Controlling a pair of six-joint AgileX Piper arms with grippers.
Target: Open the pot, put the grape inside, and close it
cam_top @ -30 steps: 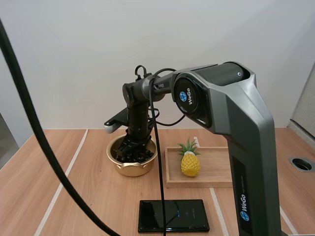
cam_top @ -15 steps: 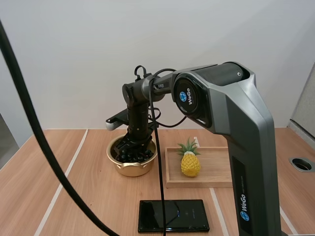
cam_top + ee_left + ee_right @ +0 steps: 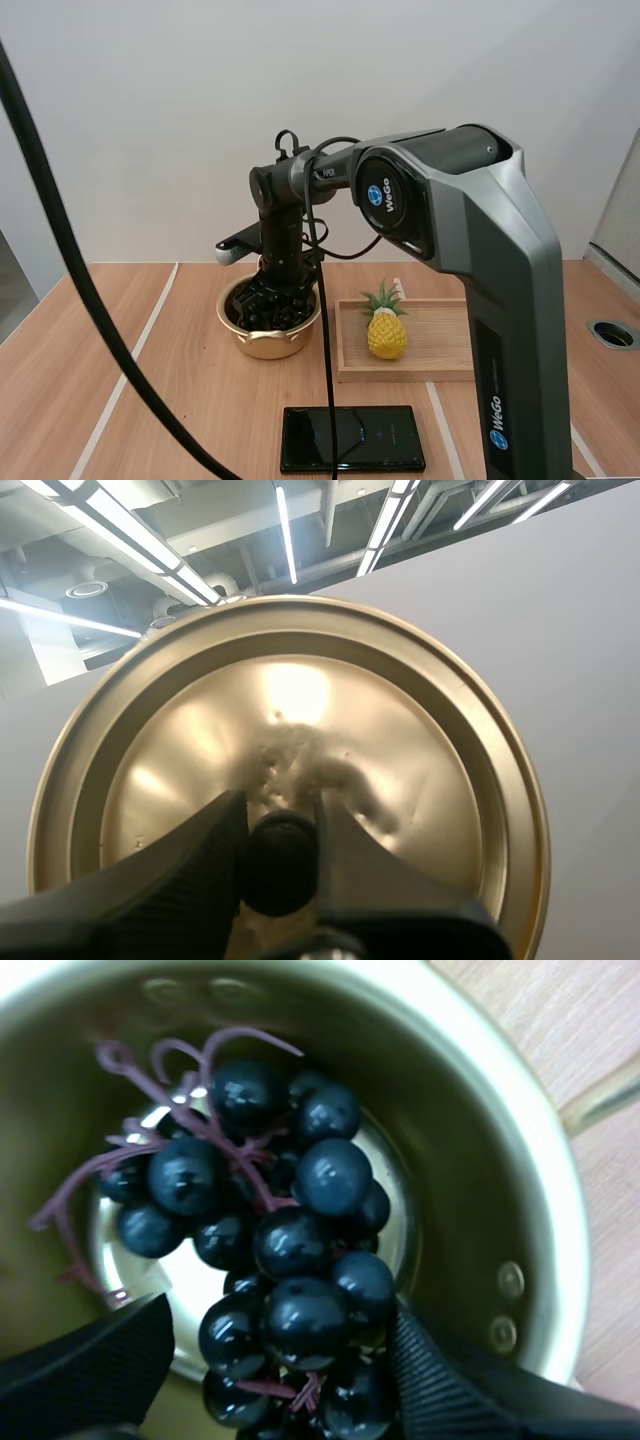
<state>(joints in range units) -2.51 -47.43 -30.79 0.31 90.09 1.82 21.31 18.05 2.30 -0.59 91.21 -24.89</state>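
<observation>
The gold pot (image 3: 265, 345) stands uncovered on the table's left half. My right gripper (image 3: 280, 298) reaches down into it. Seen from the right wrist, the dark grape bunch (image 3: 290, 1240) lies on the bottom of the pot (image 3: 480, 1160), purple stems up. My right gripper (image 3: 280, 1370) is open, one finger on each side of the bunch's near end. In the left wrist view my left gripper (image 3: 280, 815) is shut on the black knob (image 3: 280, 865) of the gold lid (image 3: 400, 740), held up in the air and tilted.
A wooden tray (image 3: 440, 345) with a yellow toy pineapple (image 3: 387, 330) sits just right of the pot. A black tablet (image 3: 352, 438) lies flat near the front edge. A round hole (image 3: 612, 333) is at the table's far right.
My right gripper's fingers have spread apart inside the pot, letting go of the grapes. The gripper sits about as high as before. The grapes rest in the pot.
</observation>
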